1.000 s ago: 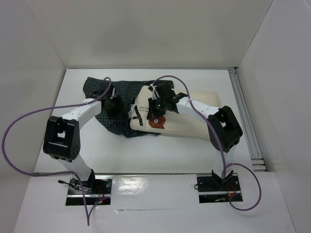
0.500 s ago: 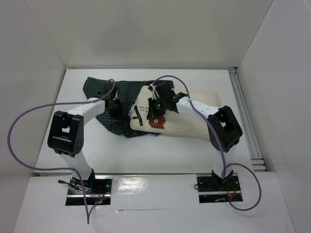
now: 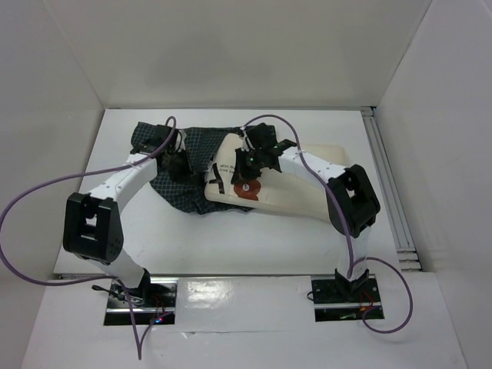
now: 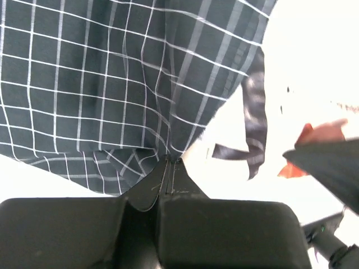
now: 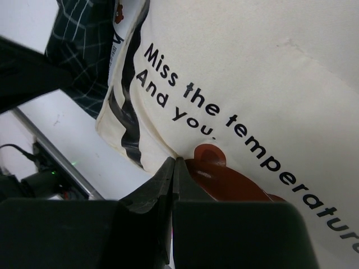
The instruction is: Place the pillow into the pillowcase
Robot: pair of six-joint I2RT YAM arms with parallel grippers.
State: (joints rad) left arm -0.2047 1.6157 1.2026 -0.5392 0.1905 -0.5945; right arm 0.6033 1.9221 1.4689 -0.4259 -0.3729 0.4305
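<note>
Left fingers [image 4: 148, 193] pinch the pillowcase [image 4: 84, 84]; right fingers [image 5: 157, 188] seemingly pinch the pillow [image 5: 252, 67].

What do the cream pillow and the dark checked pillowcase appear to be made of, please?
The cream rectangular pillow looks like matte woven cloth over soft filling: it creases and bulges, with printed lettering. The dark navy-green grid-checked pillowcase seems thin matte woven fabric, draping in folds. The fibre cannot be told.
</note>
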